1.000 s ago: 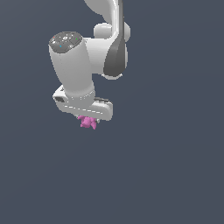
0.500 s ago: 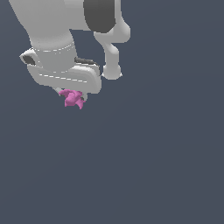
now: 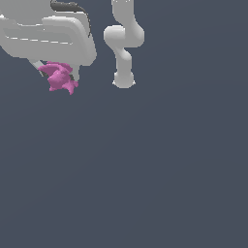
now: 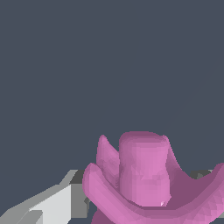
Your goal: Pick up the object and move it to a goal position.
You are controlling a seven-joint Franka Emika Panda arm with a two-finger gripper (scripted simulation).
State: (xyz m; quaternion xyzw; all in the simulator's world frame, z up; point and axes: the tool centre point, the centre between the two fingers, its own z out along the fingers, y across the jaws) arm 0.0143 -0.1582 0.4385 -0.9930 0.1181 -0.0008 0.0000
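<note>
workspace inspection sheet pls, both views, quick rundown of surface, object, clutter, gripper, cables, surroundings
surface: plain dark grey-blue ground, bare where visible
job's things: magenta-pink lumpy object held at the gripper, off the ground; it fills the lower wrist view
clutter: nothing seen
grippers: white gripper shut on the object, near the exterior view's upper left edge
cables: nothing seen
surroundings: white arm links at the top of the exterior view; no goal marker seen

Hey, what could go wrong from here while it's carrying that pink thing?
1. The pink object hangs below the gripper, mostly outside the fingers, so it might slip out.
2. Its lumpy shape may give uneven contact, so it might twist.
3. In the exterior view the gripper sits at the frame edge, so tracking it gets harder.
</note>
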